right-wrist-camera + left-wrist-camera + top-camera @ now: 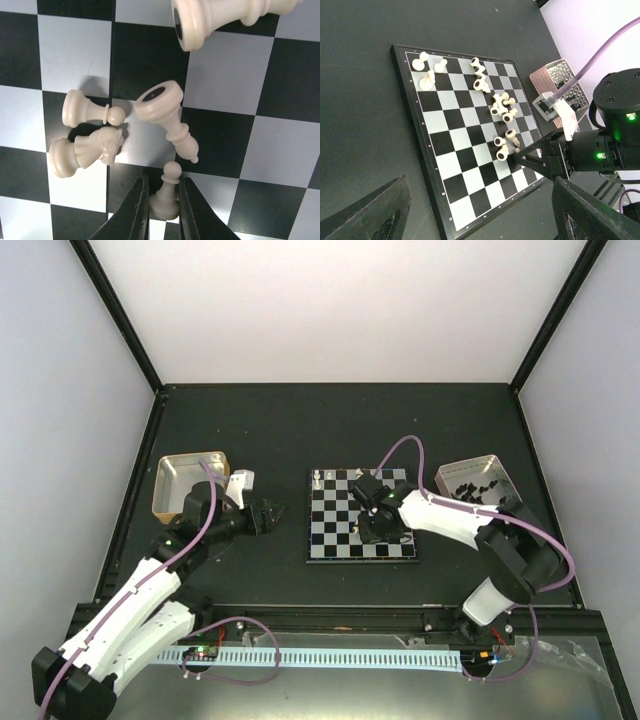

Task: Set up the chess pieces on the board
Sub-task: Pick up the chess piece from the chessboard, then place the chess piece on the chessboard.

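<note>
The dark table (300, 430) carries the board (330, 540) at its middle, with a gold tray (172, 480) to the left and a second tray (495, 468) holding black pieces to the right. The right arm (450, 520) reaches from the near right across the board, its wrist bent down over the middle squares. The left arm (150, 590) stops short, so the right is clearly the nearer one. The left gripper (270, 515) hangs over bare table just left of the board and points towards it, jaws wide and holding nothing. White pieces (502, 107) lie scattered over the board, most of them toppled on their sides and three upright in place at the far left corner. In the right wrist view a bishop (165, 112), a knight (85, 150) and a spare pawn (90, 112) lie close together just beyond the fingertips. The right gripper (163, 186) is on the pawn (165, 192), whose long axis runs in line with the fingers (136, 212), head pointing away from the wrist. The fingers pinch the pawn across its base, one on each side. Whether it rests on the square or is already off it cannot be told. The lift probably has to go straight up, since the bishop's tip lies just beside the pawn's head and could be knocked
</note>
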